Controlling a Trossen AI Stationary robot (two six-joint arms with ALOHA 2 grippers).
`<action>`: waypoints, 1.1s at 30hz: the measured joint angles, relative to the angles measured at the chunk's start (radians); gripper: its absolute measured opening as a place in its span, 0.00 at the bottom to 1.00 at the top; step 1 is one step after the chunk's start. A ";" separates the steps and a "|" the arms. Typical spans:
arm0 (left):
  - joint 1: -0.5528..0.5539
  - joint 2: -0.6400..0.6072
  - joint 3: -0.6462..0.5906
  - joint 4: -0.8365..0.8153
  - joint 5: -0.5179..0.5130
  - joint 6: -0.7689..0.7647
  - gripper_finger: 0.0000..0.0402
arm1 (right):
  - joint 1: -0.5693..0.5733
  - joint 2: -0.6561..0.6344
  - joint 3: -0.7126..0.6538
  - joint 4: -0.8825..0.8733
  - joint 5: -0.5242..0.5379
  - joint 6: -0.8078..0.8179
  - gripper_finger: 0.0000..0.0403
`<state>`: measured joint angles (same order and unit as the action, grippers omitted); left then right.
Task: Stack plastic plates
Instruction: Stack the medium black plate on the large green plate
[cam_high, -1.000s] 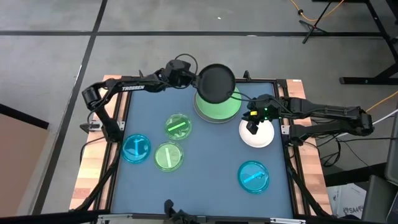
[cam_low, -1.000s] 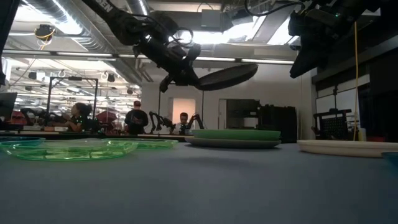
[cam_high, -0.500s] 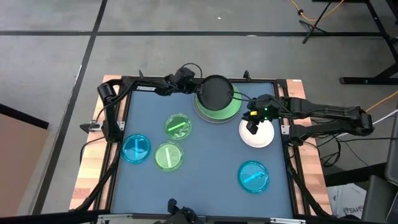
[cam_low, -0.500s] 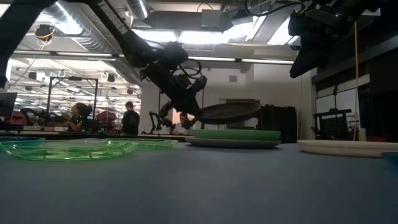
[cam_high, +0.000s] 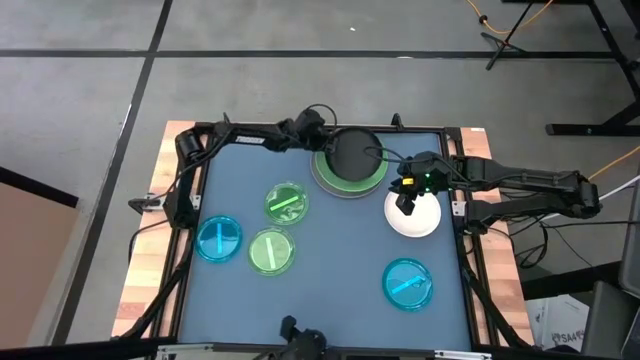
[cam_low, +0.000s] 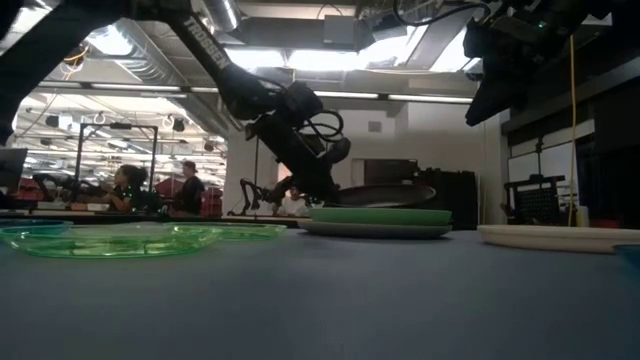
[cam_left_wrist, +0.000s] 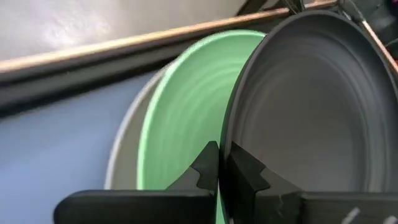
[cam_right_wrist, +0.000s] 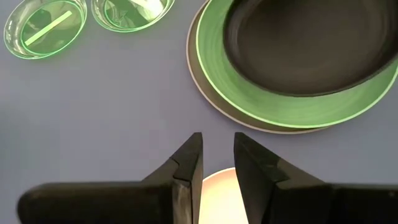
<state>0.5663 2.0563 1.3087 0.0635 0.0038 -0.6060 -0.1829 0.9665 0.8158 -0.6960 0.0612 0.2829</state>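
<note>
Lying nearest the front edge of the table (cam_high: 330, 320), a blue plate (cam_high: 408, 283) sits on the right side, well apart from the others. Farther back on the left, a second blue plate (cam_high: 219, 240) lies just beside a green plate (cam_high: 271, 251), with another small green plate (cam_high: 287, 202) behind them. On the right, the white plate (cam_high: 413, 217) rests under the right gripper (cam_right_wrist: 216, 163), which hovers above it with its fingers nearly pressed together, a narrow gap between them and nothing held. At the back centre, the light green plate (cam_high: 349, 172) lies on the grey plate (cam_right_wrist: 205, 87), whose rim shows around it. The left gripper (cam_left_wrist: 221, 165) pinches the left rim of the black plate (cam_high: 353, 155), holding it slightly tilted, just above the light green plate; the low view shows a thin gap beneath it. People (cam_low: 185, 190) show in the room beyond.
</note>
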 joint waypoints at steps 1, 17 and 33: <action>0.000 -0.001 0.001 -0.013 -0.003 0.008 0.02 | 0.000 0.000 0.000 0.000 0.000 0.000 0.20; 0.000 0.000 0.000 -0.074 -0.003 0.013 0.02 | 0.000 0.000 0.000 0.000 0.003 0.000 0.20; -0.003 0.000 0.000 -0.066 -0.002 0.013 0.14 | 0.000 0.000 0.000 0.000 0.003 0.000 0.20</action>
<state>0.5632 2.0560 1.3090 -0.0022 0.0018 -0.5930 -0.1832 0.9665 0.8154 -0.6964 0.0639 0.2829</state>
